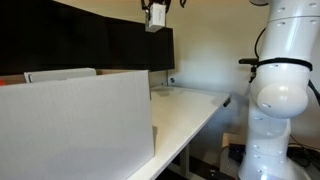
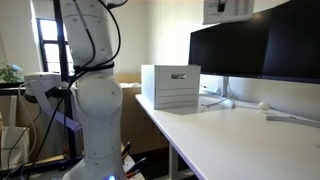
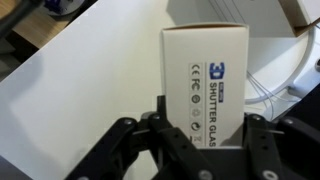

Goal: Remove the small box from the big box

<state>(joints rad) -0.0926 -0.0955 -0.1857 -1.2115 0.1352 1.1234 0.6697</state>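
1. One small box [image 3: 205, 85], a white carton with dark print reading "3D SHUTTER GLASS", fills the middle of the wrist view.
2. My fingers [image 3: 162, 125] are closed on it, one black finger pressed against each long side of its upper end, so the carton is firmly gripped.
3. In an exterior view, the small box [image 1: 155, 18] hangs at the very top of the picture, high above the white surface [image 1: 195, 110] and in front of the dark monitors [image 1: 110, 45].
4. In that view the big box [image 1: 75, 125] stands in the foreground on the near end of the surface, a broad plain pale wall with a flap showing behind it.
5. In an exterior view from the far end, the big box [image 2: 172, 88] sits on the surface [image 2: 230, 140], just beside the white robot arm [image 2: 95, 100].
6. The small box touches neither the big box nor the surface and is well apart from both.
7. I judge the removal itself done, since the carton is out and clear of the big box's walls.
8. What appears left is to carry it over a bare stretch of surface, lower it, and open the fingers.
9. I cannot tell whether anything else lies inside the big box, because its interior is hidden.
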